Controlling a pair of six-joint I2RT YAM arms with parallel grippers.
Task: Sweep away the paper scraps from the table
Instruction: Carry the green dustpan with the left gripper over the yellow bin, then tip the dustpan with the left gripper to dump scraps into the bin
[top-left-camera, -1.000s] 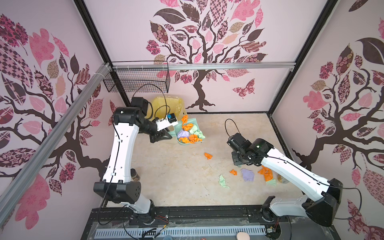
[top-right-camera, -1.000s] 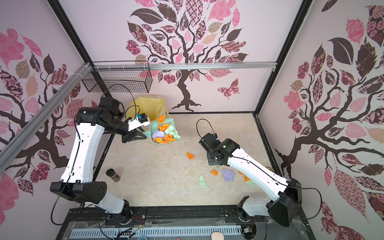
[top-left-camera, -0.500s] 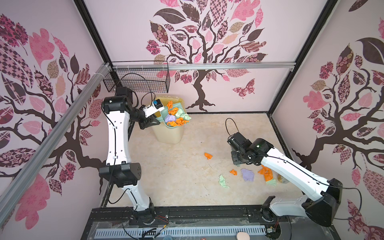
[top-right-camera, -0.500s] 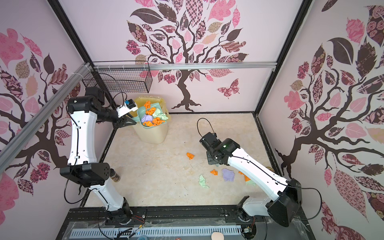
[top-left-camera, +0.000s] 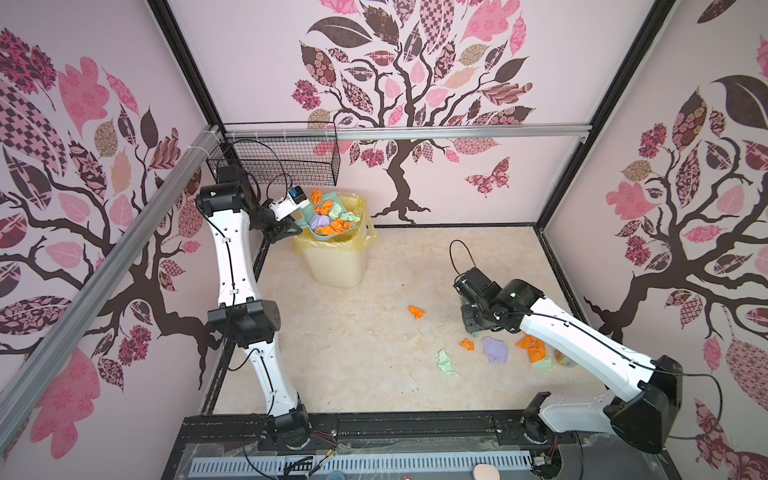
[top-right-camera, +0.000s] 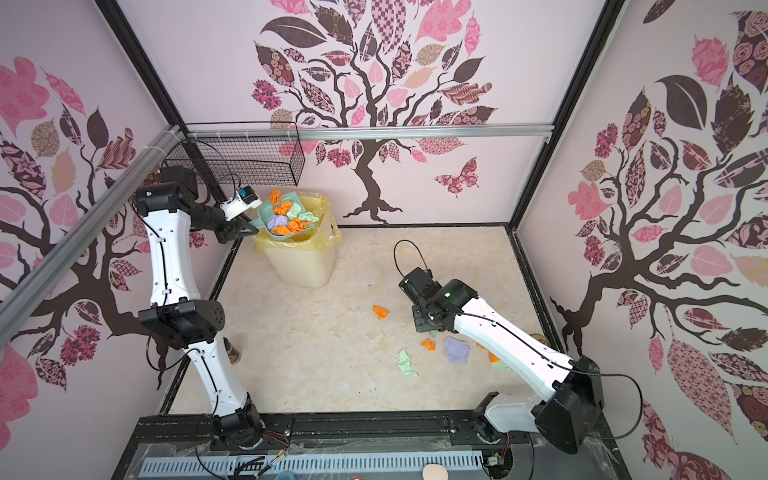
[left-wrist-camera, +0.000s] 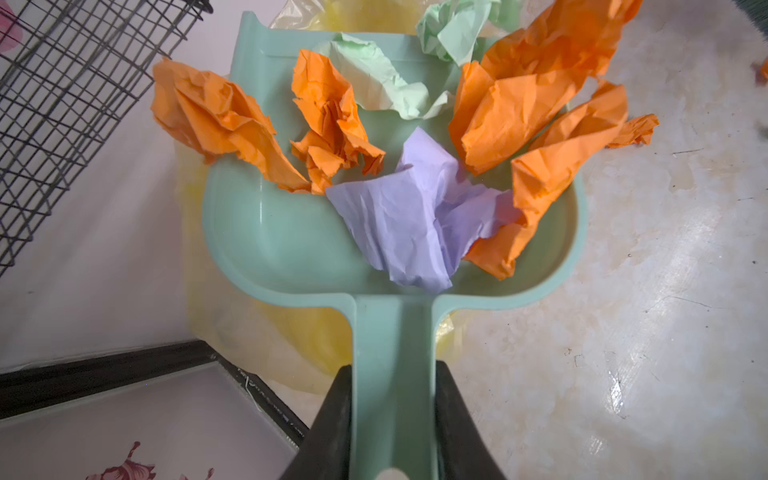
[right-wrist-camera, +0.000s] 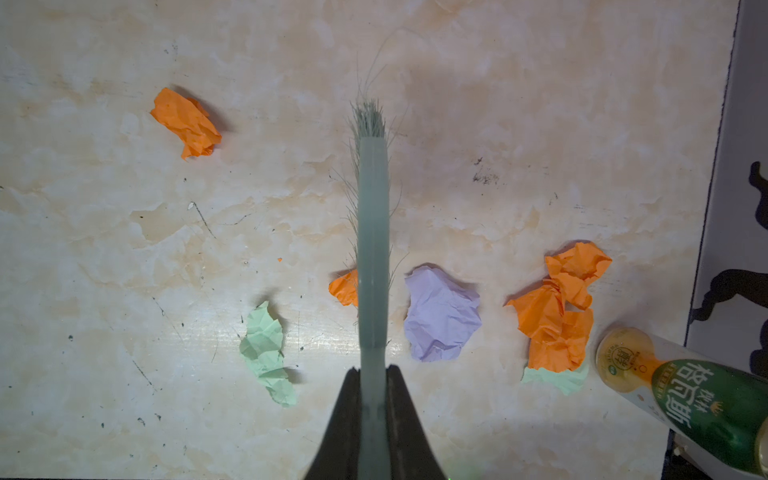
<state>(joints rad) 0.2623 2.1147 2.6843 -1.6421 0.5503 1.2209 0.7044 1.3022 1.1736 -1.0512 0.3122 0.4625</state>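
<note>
With left tool (left-wrist-camera: 393, 370) gripping the loaded dustpan (left-wrist-camera: 291, 241) over the bin (top-left-camera: 336, 266) at the far-left corner of the surface (top-left-camera: 353, 353) and right tool (right-wrist-camera: 372, 374) clamped on the brush (right-wrist-camera: 372, 208) over leftover paper scraps (right-wrist-camera: 440, 316), I'd tip slowly, lip inside the rim.

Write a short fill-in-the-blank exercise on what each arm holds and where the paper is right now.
The left pincer is shut on the dustpan's ____.
The dustpan hangs over the yellow-lined ____.
The right pincer is shut on the ____.
On the table lies exactly ____ lilac scrap.
Missing: handle; bin; brush; one.
</note>
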